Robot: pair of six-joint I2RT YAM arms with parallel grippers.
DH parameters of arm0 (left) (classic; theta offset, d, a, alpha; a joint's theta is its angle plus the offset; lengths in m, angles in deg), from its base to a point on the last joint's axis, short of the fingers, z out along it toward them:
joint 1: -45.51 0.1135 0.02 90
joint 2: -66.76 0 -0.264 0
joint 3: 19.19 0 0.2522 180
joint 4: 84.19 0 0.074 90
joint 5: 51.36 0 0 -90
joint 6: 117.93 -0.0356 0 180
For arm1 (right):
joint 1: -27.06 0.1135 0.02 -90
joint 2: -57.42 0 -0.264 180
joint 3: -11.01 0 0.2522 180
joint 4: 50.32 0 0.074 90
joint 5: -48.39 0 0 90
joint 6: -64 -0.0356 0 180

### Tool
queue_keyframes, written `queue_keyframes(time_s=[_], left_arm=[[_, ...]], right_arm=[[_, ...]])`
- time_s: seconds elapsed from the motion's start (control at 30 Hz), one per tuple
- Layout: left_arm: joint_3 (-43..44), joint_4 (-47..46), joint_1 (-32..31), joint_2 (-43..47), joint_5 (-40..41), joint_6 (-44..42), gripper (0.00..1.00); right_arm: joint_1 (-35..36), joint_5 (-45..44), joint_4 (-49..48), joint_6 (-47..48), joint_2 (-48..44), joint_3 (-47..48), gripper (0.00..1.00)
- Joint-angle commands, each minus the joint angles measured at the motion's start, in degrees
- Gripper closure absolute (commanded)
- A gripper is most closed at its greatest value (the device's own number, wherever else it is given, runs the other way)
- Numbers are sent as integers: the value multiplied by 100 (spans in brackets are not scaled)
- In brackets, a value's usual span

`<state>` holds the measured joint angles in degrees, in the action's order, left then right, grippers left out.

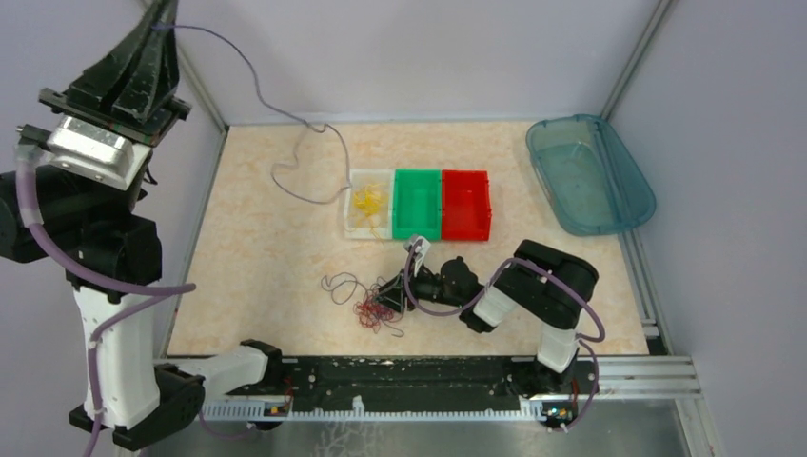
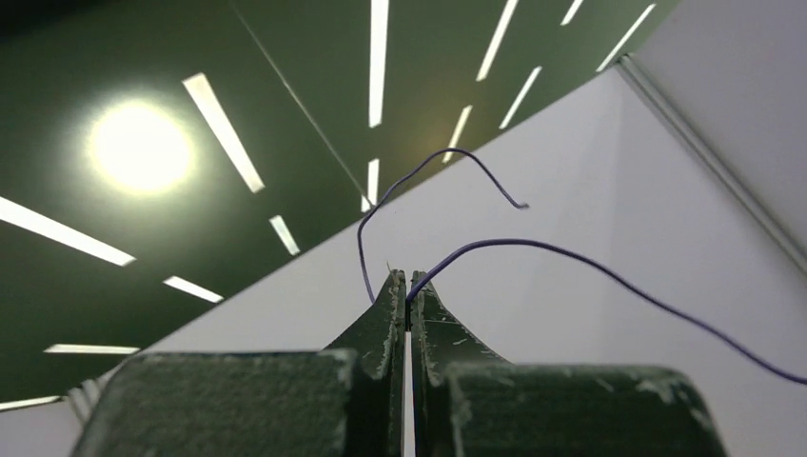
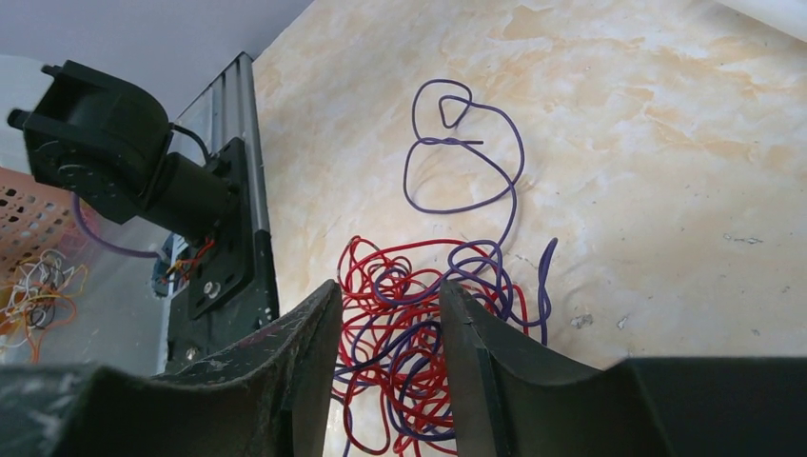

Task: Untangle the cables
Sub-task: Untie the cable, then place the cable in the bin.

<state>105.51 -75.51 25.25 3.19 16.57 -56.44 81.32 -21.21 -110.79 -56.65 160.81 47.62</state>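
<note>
Two grippers are at work, on separate wires.

Step in hand, as we judge it: pulling single strands out of the pile and sorting them by colour. The next move for the right arm calls for closing on one strand only, red or purple, and lifting slowly so the rest of the knot stays on the table. The held purple strand needs somewhere to go before the left arm can help.

Left gripper (image 2: 407, 281): jaws pressed together, clamped on a thin purple wire (image 2: 533, 244). One short end curls up free of the fingertips; the long end runs away and down. The arm is raised high over the far left corner of the table (image 1: 257, 286), and the wire drops to the surface and lies in a loose loop just left of the white bin (image 1: 345, 217).

Right gripper (image 3: 387, 286): jaws apart, roughly half spread, straddling the tangle of red and purple wires (image 3: 404, 333). Nothing is gripped. We cannot tell whether the pads touch any strand. The tangle lies near the middle of the near edge, with one purple loop (image 3: 514, 162) spreading out on its left side.

Yellow wires (image 1: 369, 200) sit in the white bin. The green bin (image 1: 417, 205) and red bin (image 1: 466, 205) stand beside it in a row. A teal tub (image 1: 590, 176) sits at the far right corner.
</note>
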Motion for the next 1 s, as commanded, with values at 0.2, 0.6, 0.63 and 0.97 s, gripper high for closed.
queue_keyframes(time_s=[0.2,0.6,0.63,0.97], left_arm=[[1196,257,-18,-587,-160,-395,100],[-637,1001,-23,207,-1496,485,100],[-707,1059,-22,227,-1643,612,100],[-944,1484,-23,242,-2609,1321,100]], right_arm=[[23,-114,18,104,-708,32,49],[17,-9,3675,1508,-3567,2316,23],[18,93,3892,1579,-3621,2531,20],[8,1616,4167,1323,-3495,3433,24]])
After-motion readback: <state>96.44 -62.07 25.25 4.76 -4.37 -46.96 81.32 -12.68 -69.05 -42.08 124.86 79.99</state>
